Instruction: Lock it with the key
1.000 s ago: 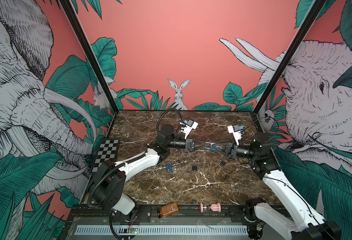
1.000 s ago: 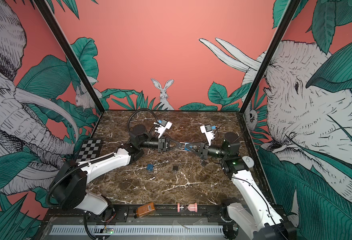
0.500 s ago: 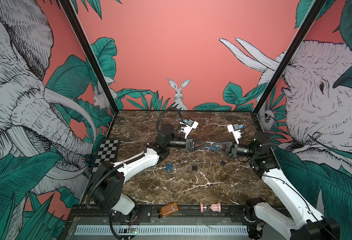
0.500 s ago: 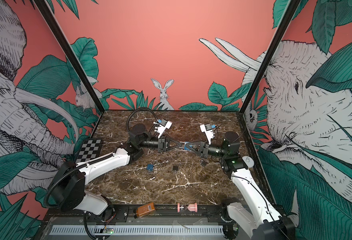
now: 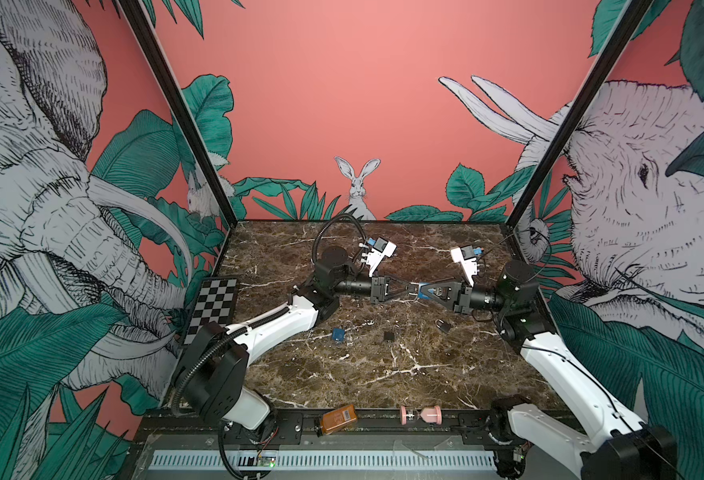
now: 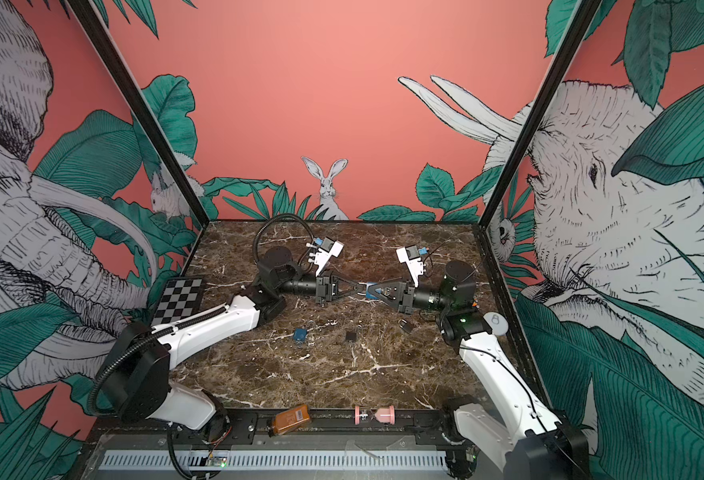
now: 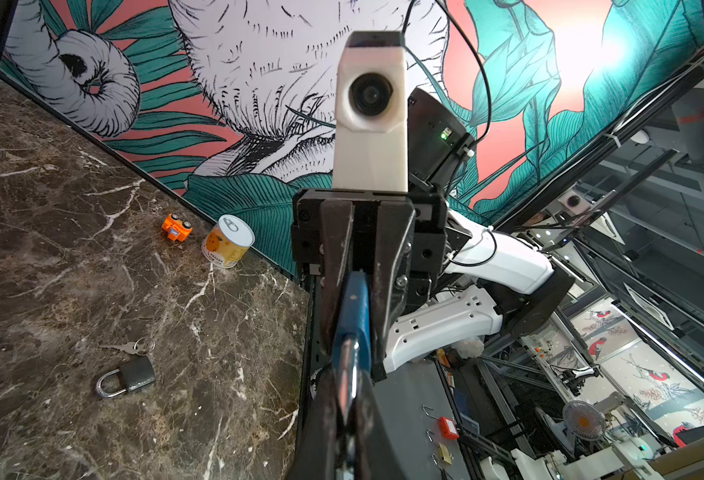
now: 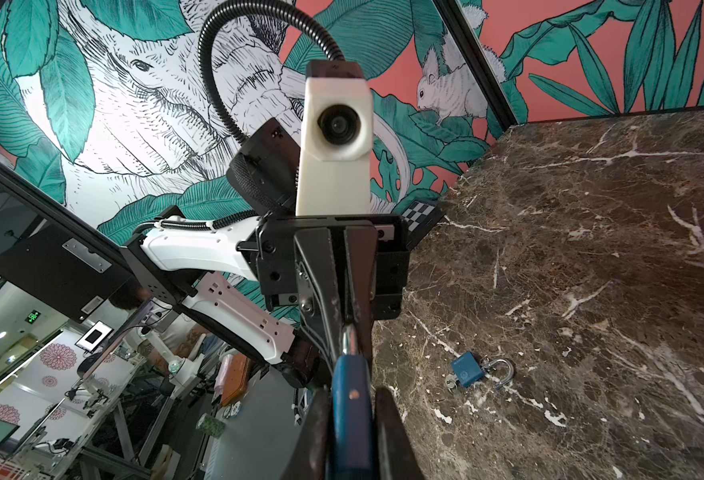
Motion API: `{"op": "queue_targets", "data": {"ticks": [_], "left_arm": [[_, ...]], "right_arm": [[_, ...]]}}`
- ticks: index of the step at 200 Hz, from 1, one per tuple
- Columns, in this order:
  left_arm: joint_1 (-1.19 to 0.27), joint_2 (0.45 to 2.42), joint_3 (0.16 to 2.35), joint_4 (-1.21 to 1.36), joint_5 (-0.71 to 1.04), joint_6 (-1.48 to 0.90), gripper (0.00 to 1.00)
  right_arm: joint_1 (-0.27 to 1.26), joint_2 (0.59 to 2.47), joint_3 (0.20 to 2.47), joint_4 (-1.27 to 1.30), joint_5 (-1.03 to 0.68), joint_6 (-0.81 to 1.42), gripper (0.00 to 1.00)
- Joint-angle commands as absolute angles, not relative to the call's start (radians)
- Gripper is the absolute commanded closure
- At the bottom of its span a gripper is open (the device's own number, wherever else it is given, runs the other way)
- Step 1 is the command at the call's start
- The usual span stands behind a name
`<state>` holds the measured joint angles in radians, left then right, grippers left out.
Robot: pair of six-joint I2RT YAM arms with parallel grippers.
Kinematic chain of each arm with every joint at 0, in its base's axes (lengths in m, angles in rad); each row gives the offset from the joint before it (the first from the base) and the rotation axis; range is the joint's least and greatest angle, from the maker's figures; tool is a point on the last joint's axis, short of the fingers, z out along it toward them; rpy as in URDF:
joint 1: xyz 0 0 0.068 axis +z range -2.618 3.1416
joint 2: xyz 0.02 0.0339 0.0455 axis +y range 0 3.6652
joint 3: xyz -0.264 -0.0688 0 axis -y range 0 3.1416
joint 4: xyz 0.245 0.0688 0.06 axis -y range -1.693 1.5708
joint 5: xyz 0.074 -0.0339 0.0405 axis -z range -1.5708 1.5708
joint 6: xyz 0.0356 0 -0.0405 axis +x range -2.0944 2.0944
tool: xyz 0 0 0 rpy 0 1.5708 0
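The cell is walled with coral-pink jungle murals of elephants and a rabbit, and its floor is a dark marble worktop with white veins; I have both arms reaching in level above its middle, tips meeting nose to nose in both top views; the right gripper has its jaws closed on the flat sides of the blue padlock, which is held clear of the marble; the left gripper has its jaws pinched nearly together on a thin silver piece sticking out of that padlock's end; from my wrist feeds I cannot tell whether it is the shackle or a key; on the worktop below, on the left arm's side, lies a second blue padlock with its shackle swung out; a small black padlock lies near the centre; a dark padlock lies on the right arm's side, just beside a ring of keys; a checkerboard card lies at the left edge; an orange toy car and a tin can stand by the right wall; an amber bottle and a pink hourglass lie on the front rail.
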<state>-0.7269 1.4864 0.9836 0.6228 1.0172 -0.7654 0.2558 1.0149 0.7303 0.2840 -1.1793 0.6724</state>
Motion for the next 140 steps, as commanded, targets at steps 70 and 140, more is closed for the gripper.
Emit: {"op": "queue_targets", "data": {"ticks": [70, 140], "left_arm": [[-0.793, 1.448, 1.025, 0.555, 1.039, -0.639, 1.0], [-0.707, 1.467, 0.977, 0.646, 1.021, -0.719, 1.0]], "right_arm": [[0.283, 1.041, 0.757, 0.209, -1.023, 0.638, 0.99], [0.218, 0.976, 0.701, 0.263, -1.069, 0.701, 0.76]]}}
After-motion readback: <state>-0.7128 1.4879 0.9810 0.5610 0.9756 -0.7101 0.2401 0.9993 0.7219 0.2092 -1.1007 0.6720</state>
